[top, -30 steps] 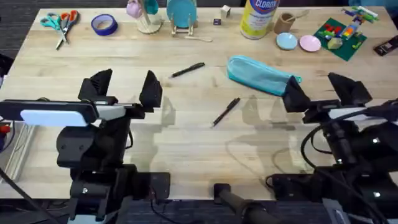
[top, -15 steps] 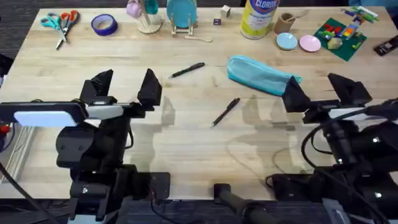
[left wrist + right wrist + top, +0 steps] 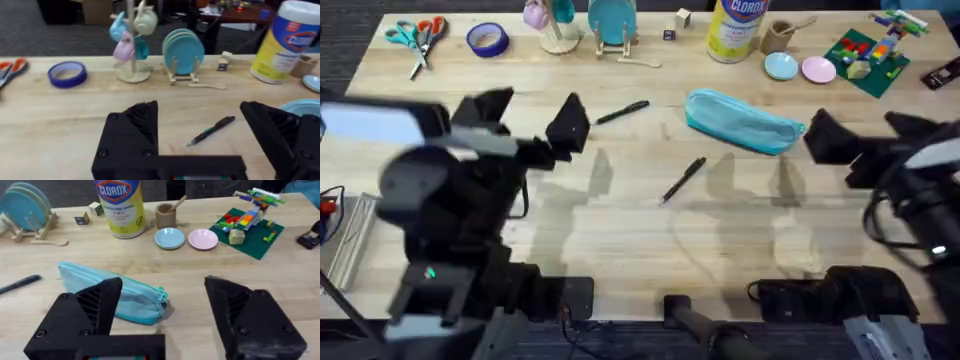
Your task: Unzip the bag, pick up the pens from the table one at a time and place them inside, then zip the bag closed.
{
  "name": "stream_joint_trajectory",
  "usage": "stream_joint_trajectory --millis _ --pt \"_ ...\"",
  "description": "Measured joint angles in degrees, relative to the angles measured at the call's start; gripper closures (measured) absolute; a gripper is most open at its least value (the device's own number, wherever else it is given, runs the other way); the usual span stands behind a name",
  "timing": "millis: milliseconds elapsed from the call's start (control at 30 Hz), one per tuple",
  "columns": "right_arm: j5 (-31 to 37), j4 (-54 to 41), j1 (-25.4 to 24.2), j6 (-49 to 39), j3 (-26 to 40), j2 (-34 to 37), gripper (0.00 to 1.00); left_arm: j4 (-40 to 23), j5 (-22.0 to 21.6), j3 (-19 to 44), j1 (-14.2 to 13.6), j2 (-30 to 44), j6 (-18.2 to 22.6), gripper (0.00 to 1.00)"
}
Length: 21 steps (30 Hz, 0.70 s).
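Note:
The turquoise bag [image 3: 740,120] lies zipped on the table [image 3: 620,240], right of centre. One black pen [image 3: 622,112] rests to its left, and a second pen [image 3: 682,180] lies nearer the arms. My left gripper [image 3: 530,118] hovers open to the left of the first pen, holding nothing. My right gripper [image 3: 870,135] stands open just right of the bag's end. The left wrist view has the pen [image 3: 212,130] ahead between the fingers [image 3: 132,135]. In the right wrist view the bag [image 3: 135,292] lies ahead of the open fingers [image 3: 90,310].
Along the far edge stand scissors [image 3: 415,35], a blue tape roll [image 3: 487,39], a mug tree [image 3: 552,25], a plate rack [image 3: 612,22], a Clorox canister [image 3: 735,25], two small dishes [image 3: 781,66] and a green brick plate [image 3: 875,50].
Both arms have risen and moved forward; the left arm now looms larger, and the right gripper has shifted to the right. Bag and pens have not moved.

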Motion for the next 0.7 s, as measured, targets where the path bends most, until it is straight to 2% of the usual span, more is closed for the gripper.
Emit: stream_joint_trajectory --millis 200,300,533,700 --pt "-0.21 -8.93 -0.04 0.14 13.43 13.28 0.005 0.41 9.24 10.98 0.00 15.80 6.09 0.007" --pt "-1.47 -12.14 -0.14 0.14 19.42 19.59 0.005 0.50 15.39 17.60 0.00 24.88 8.41 0.008" --pt "-7.14 -18.65 -0.19 -0.32 30.89 30.43 0.005 -0.18 32.10 33.17 -0.02 42.45 10.45 0.008" --pt "-9.84 -23.64 -0.19 -0.74 36.19 34.25 0.005 -1.66 43.36 39.84 -0.06 49.94 10.94 0.008"
